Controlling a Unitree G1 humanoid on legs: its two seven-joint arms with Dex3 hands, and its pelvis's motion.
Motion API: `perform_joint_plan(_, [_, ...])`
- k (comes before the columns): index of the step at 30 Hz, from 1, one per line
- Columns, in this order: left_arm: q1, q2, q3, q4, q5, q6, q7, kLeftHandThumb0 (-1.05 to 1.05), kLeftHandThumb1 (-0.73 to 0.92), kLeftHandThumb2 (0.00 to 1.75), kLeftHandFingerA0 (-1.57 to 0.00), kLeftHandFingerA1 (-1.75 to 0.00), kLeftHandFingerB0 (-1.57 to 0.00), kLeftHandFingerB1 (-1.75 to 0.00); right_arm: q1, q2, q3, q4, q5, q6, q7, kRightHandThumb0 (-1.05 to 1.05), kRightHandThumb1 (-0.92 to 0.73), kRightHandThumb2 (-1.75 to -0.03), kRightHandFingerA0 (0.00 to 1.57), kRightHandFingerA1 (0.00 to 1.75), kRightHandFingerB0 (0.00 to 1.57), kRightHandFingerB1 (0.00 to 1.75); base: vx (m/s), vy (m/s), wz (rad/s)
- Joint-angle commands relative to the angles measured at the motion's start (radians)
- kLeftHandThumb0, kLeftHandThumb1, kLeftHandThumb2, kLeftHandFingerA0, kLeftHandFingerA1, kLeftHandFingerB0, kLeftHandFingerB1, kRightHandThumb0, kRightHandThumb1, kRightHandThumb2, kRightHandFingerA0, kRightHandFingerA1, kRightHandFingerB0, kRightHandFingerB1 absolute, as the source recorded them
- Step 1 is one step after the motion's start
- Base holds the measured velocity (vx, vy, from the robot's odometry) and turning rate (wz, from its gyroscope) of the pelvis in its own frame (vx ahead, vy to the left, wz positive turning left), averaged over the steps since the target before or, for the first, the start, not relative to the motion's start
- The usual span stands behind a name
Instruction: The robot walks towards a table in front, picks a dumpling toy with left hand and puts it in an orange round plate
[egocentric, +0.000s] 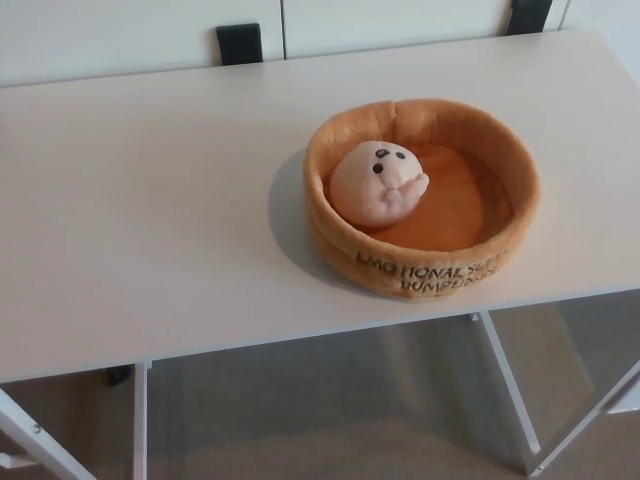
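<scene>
Pink dumpling toy (378, 182) lying inside the orange round plush plate (421, 270), against its left inner wall, face up. Plate resting on the white desk (150, 220), right of centre. Neither hand in view, so fingers impossible to judge.

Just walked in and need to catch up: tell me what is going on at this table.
Nothing is being handled right now. The dumpling toy already sits inside the orange round plate, against its left wall, on the white table. Neither robot hand is in view, so the placing looks done.
</scene>
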Motion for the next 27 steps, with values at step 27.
perform_joint_plan(27, [-0.423, -0.009, 0.115, 0.401, -0.155, -0.086, 0.158, -0.31, 0.57, 0.58, -0.77, -0.96, -0.28, -0.3, -0.277, -0.065, 0.011, -0.023, -0.032, 0.053, -0.023, -0.26, -0.58, -1.02, 0.43, 0.69, 0.07, 0.47, 0.0, 0.0, 0.0])
